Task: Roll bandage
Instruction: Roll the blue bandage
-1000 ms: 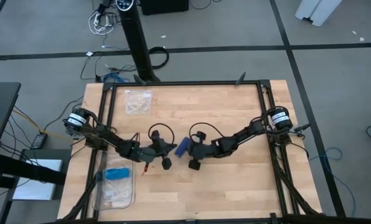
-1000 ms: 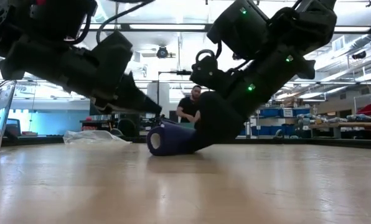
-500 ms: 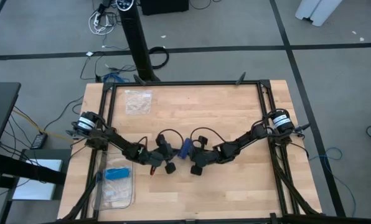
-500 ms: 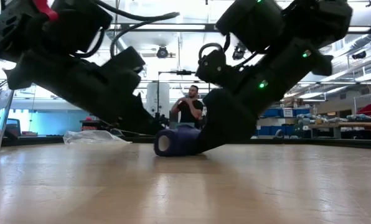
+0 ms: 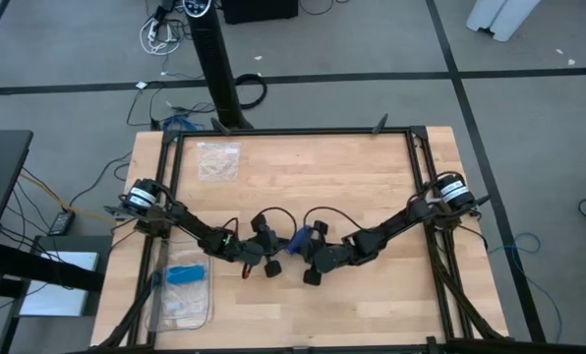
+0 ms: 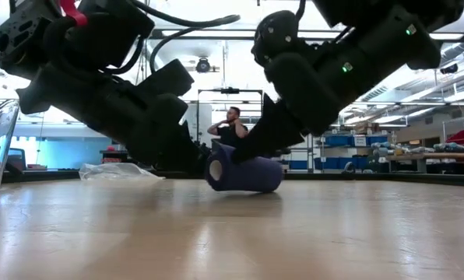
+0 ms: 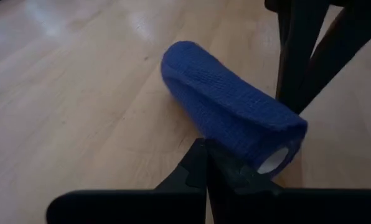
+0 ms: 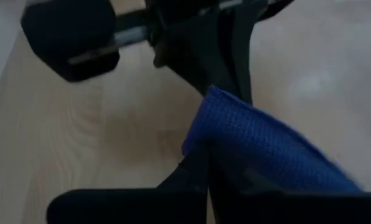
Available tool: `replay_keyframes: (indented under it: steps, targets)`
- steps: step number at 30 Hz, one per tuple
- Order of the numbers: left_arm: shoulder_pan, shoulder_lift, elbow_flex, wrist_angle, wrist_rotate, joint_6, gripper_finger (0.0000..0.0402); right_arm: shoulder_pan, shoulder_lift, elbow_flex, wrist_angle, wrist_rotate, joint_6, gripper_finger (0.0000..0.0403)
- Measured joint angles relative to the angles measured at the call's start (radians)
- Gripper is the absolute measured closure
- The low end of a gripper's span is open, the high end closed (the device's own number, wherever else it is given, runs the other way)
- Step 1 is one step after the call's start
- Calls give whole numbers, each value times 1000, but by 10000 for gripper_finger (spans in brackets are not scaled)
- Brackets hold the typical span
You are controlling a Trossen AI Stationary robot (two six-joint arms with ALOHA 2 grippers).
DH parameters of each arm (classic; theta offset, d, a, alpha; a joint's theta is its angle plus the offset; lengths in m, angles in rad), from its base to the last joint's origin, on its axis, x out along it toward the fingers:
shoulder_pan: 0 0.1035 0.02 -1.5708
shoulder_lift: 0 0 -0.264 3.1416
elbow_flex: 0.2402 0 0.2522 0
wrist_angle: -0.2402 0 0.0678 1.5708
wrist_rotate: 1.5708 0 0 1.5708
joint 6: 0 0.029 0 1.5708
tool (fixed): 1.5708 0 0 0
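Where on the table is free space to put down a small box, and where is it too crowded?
Free: the bare wood between the clear bag and the right frame rail, and the right front corner. Crowded: the middle, where the left gripper and right gripper meet at the bandage, and around the plastic tray.

I count one bandage (image 5: 296, 239) roll at frame centre, my two pincers, left (image 5: 272, 250) and right (image 5: 309, 255), two clear bags, upper left (image 5: 218, 160) and lower left (image 5: 182, 296), and one light-blue item (image 5: 184, 273).
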Motion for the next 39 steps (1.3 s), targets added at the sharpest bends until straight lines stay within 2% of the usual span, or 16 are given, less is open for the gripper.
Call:
replay_keyframes:
  steps: [10, 15, 19, 27, 39]
  targets:
    - [-3, 0, 0, 12, -5, 12, 397, 2, -5, 0, -5, -28, 0, 399]
    - [-4, 0, 2, 14, -1, 12, 396, 21, -5, 0, -5, -142, 8, 398]
    - [-3, 0, 2, 14, -2, 12, 396, 40, -5, 0, -1, -152, 7, 398]
    - [-4, 0, 2, 11, -3, 12, 396, 44, -5, 0, 8, -15, -11, 401]
    - [-19, 0, 2, 31, 1, 42, 396, 51, -49, 1, -37, 33, -77, 401]
